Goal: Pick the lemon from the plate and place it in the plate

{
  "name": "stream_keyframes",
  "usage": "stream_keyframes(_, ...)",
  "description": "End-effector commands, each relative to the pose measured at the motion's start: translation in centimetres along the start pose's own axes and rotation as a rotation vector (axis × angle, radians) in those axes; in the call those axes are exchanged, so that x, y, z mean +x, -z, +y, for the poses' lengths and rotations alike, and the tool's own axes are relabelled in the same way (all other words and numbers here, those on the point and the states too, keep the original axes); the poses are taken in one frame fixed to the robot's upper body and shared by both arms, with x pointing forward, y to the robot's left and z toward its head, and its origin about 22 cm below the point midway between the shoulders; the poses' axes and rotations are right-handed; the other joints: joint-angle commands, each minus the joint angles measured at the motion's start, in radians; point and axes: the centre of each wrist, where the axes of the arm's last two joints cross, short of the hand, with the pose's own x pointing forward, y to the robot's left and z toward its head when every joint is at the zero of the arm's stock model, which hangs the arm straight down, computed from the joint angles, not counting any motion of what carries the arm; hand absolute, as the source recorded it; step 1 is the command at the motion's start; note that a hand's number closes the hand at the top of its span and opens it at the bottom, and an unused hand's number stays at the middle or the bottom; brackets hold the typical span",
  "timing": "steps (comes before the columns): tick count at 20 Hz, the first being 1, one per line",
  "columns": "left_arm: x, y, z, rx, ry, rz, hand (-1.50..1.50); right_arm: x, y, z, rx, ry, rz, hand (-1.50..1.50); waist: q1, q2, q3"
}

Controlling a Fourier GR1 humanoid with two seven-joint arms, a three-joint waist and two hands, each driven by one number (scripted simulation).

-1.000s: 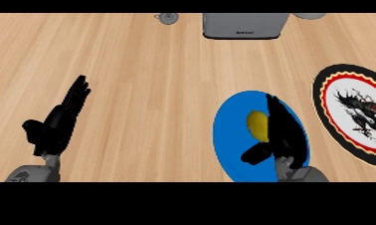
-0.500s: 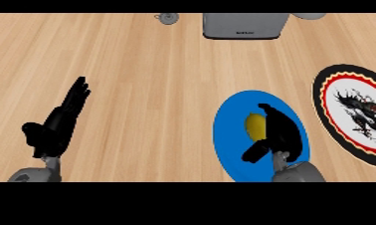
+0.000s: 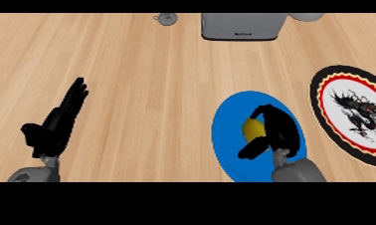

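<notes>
Right hand (image 3: 277,132) curled round lemon (image 3: 252,129); blue plate (image 3: 229,142) beneath

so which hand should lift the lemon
Right. The right hand is already curled round the lemon on the blue plate; the left hand rests open far across the counter.

One head view looks steeply down on the wooden counter (image 3: 147,69), with the toaster (image 3: 241,26) at its far edge.
</notes>
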Motion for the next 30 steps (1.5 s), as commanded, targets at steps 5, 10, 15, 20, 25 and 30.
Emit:
stream_keyframes(5,0.2,-0.3,0.6,0.050,-0.004,0.014,0.00,-9.5,-1.0,-4.6,-0.223,-0.094,-0.006,1.50,-0.036,0.003,0.013)
stream_keyframes(10,-1.3,-2.0,2.0,0.129,-0.024,0.062,0.00,-21.7,-2.3,-11.1,-0.380,-0.129,0.216,1.50,-0.150,-0.013,0.016)
stream_keyframes(15,-1.3,-2.4,1.8,0.117,-0.007,0.058,0.00,-29.2,-6.8,-16.0,-0.474,-0.058,0.142,1.50,-0.120,-0.011,0.016)
stream_keyframes(20,-1.0,-2.4,1.0,0.087,-0.017,0.038,0.00,-35.2,-12.2,-19.7,-0.602,-0.026,0.079,1.50,-0.087,-0.006,0.014)
stream_keyframes(25,-1.5,-3.0,0.3,0.033,-0.001,0.029,0.00,-37.8,-16.9,-22.9,-0.779,0.002,0.019,1.50,-0.046,0.002,0.012)
stream_keyframes(30,-0.6,0.7,0.1,0.009,-0.013,0.022,0.00,-36.0,-15.9,-25.2,-0.792,0.080,-0.032,1.50,-0.013,0.011,0.011)
